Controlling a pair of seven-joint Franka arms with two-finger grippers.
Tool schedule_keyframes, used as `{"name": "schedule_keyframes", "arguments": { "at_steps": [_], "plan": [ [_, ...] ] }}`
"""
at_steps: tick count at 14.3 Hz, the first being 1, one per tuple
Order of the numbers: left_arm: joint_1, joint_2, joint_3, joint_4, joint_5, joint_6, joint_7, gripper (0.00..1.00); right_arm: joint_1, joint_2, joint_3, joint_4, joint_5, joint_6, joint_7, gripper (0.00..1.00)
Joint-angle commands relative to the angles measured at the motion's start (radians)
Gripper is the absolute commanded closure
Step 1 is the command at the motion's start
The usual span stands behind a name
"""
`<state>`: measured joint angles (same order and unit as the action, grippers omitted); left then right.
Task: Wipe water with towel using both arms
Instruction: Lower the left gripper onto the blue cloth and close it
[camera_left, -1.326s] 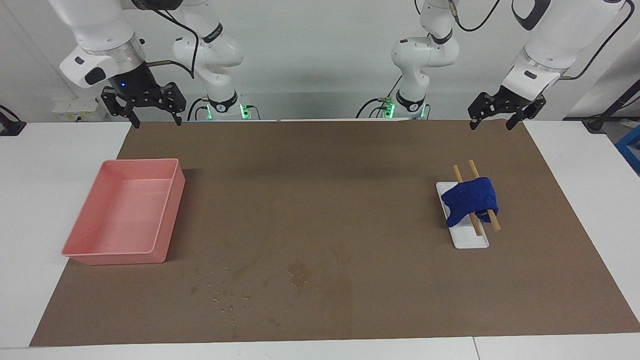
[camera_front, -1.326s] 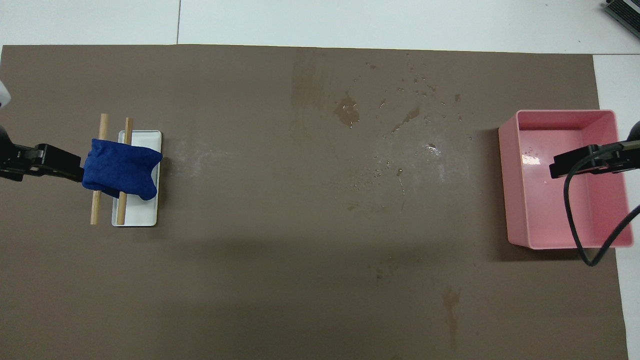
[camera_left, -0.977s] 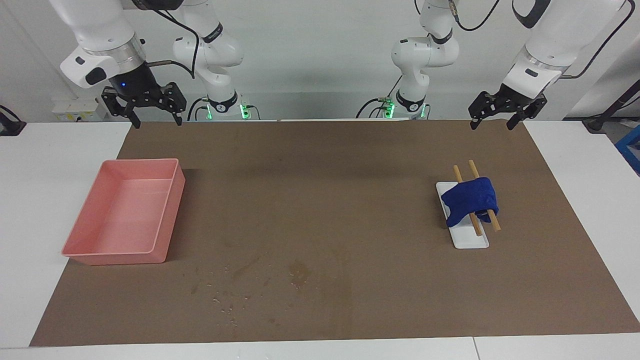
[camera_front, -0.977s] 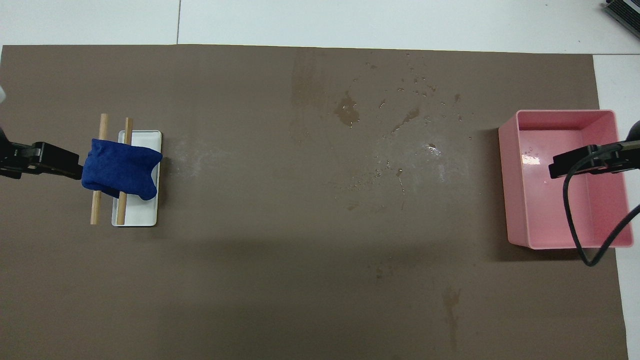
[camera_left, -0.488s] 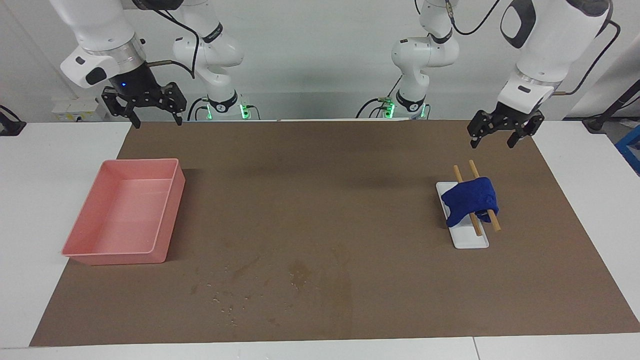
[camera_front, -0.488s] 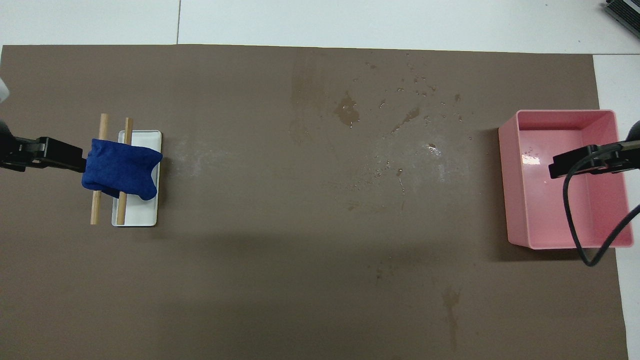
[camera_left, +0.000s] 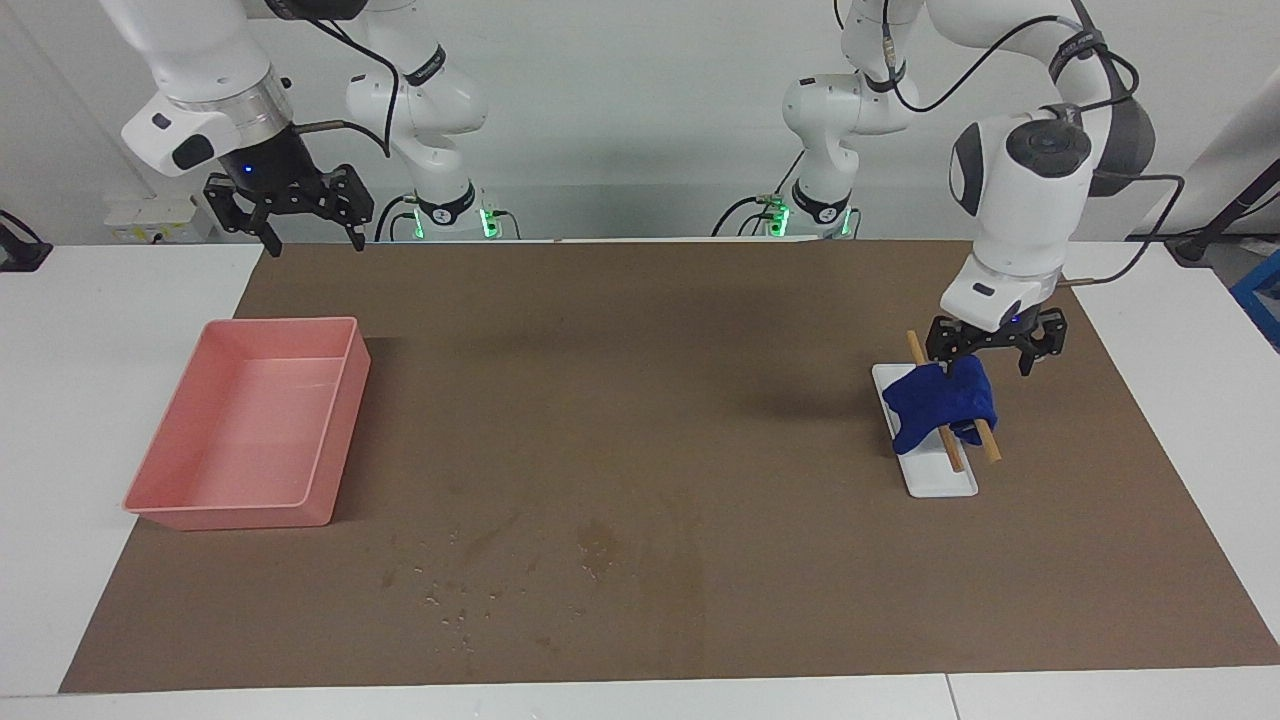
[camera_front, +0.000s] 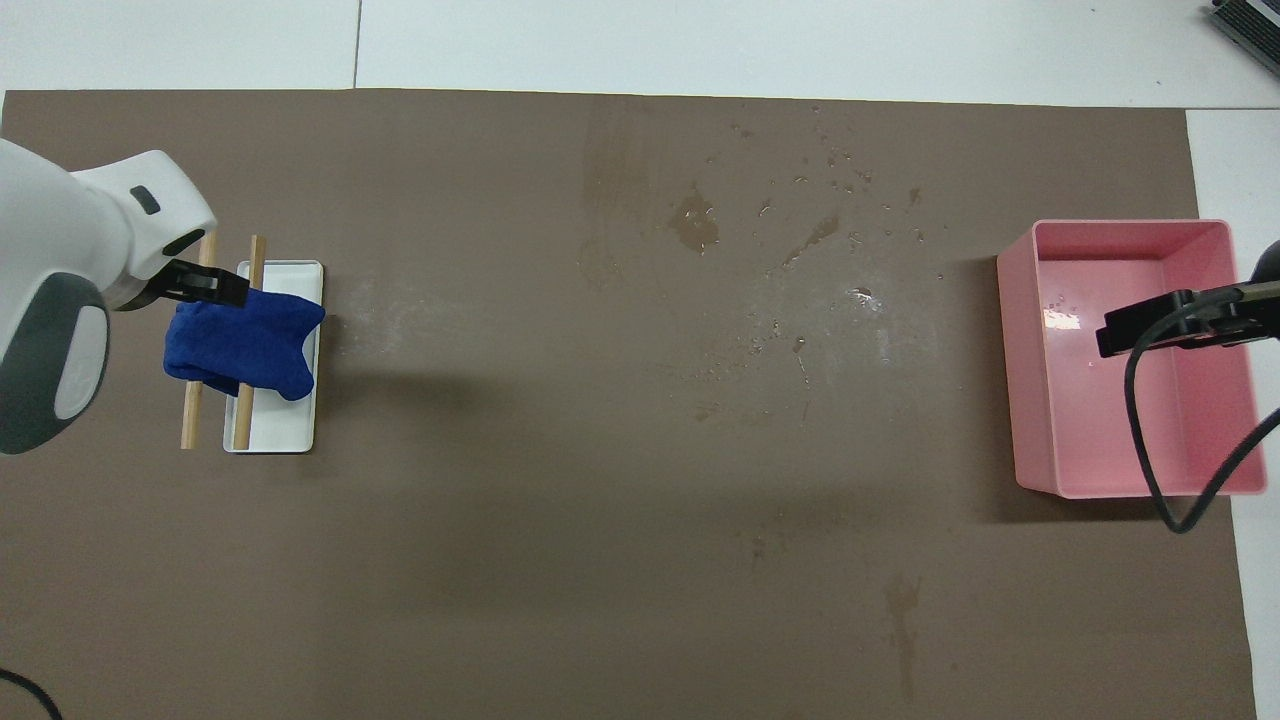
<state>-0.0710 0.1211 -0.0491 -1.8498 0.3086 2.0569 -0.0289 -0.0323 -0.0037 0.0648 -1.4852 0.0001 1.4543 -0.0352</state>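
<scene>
Facing view: left gripper (camera_left: 983, 366) coming down toward the towel (camera_left: 942, 403), fingers spread wide, holding nothing.
Towel draped over two wooden rods (camera_left: 988, 443) on a white rack (camera_left: 941, 478), toward the left arm's end of the brown mat (camera_left: 640, 330); one open finger overlapping the towel's upper edge in the picture, contact impossible to tell. Water (camera_left: 480, 575) scattered as dark blotches and droplets on the mat, farther from the robots than the pink tray (camera_left: 245, 505), well apart from the towel. Right gripper (camera_left: 311, 236) waiting raised over the mat's edge nearest the robots, close by the tray, fingers apart and empty; in the overhead view, overlapping the tray (camera_front: 1130, 485).
</scene>
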Motion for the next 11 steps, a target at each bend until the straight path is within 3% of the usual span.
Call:
{"name": "schedule_keyframes", "arguments": {
  "at_steps": [1,4,7,11],
  "plan": [
    [-0.018,-0.030,0.009,-0.142,0.123,0.110,-0.084,0.00,-0.003,-0.015,0.007,-0.013,-0.015,-0.011,0.006,0.00],
    [-0.018,-0.029,0.009,-0.152,0.158,0.100,-0.105,0.01,-0.003,-0.015,0.007,-0.013,-0.015,-0.011,0.005,0.00],
    [-0.020,-0.026,0.009,-0.152,0.164,0.098,-0.106,0.17,-0.003,-0.015,0.007,-0.013,-0.014,-0.009,0.005,0.00],
    [-0.015,-0.029,0.009,-0.160,0.164,0.094,-0.106,0.53,-0.003,-0.015,0.007,-0.013,-0.014,-0.009,0.005,0.00]
  ]
}}
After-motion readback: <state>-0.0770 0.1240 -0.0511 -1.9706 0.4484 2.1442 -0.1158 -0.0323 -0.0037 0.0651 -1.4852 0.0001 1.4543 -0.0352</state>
